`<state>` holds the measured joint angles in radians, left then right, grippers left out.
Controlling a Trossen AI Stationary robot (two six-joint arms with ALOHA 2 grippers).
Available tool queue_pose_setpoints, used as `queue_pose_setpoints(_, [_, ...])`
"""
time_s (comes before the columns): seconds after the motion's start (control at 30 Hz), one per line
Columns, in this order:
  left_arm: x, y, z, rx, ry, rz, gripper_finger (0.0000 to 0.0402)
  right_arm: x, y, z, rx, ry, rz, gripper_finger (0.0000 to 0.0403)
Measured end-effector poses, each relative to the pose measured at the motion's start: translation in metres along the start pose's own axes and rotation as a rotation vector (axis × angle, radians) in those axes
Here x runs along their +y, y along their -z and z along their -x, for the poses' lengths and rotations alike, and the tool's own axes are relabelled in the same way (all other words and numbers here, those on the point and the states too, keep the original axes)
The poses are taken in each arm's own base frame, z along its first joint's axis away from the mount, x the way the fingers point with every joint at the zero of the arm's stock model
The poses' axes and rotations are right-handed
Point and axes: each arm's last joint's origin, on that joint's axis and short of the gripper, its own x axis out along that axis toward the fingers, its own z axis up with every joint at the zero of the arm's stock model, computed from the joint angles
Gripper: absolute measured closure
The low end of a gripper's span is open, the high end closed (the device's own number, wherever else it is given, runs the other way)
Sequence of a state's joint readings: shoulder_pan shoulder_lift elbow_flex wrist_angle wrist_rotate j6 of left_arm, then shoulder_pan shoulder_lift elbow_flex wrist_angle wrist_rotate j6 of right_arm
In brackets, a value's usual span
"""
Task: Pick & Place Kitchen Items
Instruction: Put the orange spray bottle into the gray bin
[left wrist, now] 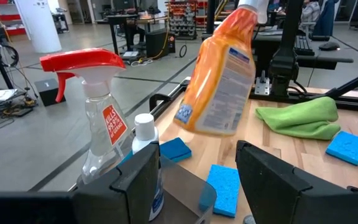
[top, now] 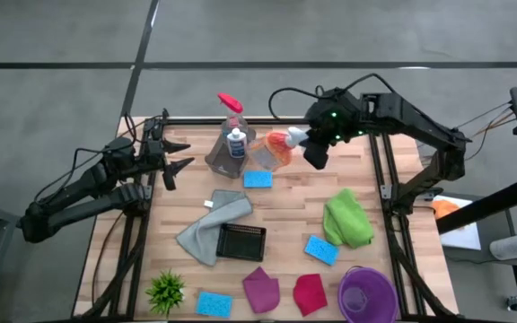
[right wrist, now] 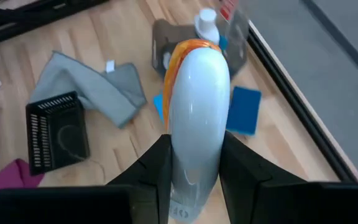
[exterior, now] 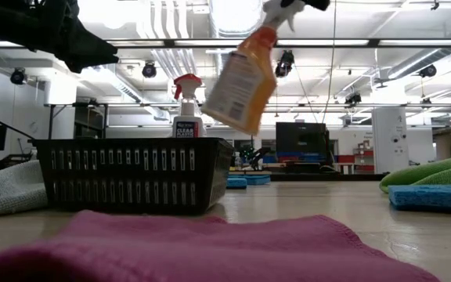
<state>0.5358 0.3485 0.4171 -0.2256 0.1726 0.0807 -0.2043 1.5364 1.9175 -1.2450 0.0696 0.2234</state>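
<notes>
Orange plastic spray bottle with white trigger [top: 281, 147] hangs tilted above the wooden table's [top: 285, 202] twelve o'clock edge, right gripper [right wrist: 194, 163] clamping its head; left gripper [left wrist: 194, 171], apparently spread, waits at ten o'clock.

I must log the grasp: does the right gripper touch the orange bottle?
Touching. In the right wrist view the right gripper has both fingers pressed on the orange bottle at its white trigger head.

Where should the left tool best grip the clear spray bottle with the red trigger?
Probably the narrow neck just under the red trigger of the clear spray bottle, coming level from the left tool's side. It stands upright, the head overhangs there, and the wider body sits close against a small white-capped bottle.
</notes>
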Motion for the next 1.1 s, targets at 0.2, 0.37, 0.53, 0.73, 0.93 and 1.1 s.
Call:
queue_pose_setpoints(0.2, [0.0,0.0,0.0,0.0,0.0,0.0,0.0186,0.008,-0.009,-0.015,-0.036,-0.036,0.065,0.0307])
queue_pose_setpoints(0.37, [0.0,0.0,0.0,0.001,-0.002,-0.001,0.0185,0.012,-0.017,-0.028,-0.069,-0.061,0.116,0.0307])
queue_pose_setpoints(0.53, [0.0,0.0,0.0,0.001,-0.008,-0.004,0.0185,0.014,-0.026,-0.04,-0.12,-0.096,0.158,0.0307])
queue_pose_setpoints(0.73, [0.0,0.0,0.0,0.001,-0.015,-0.004,0.0185,0.014,-0.035,-0.061,-0.126,-0.107,0.209,0.0307])
queue_pose_setpoints(0.93, [0.001,0.0,0.0,0.0,-0.036,-0.005,0.0185,0.011,-0.049,-0.079,-0.136,-0.089,0.262,0.0308])
queue_pose_setpoints(1.1, [0.001,0.0,0.0,-0.001,-0.036,-0.006,0.0185,0.006,-0.063,-0.092,-0.131,-0.09,0.298,0.0308])
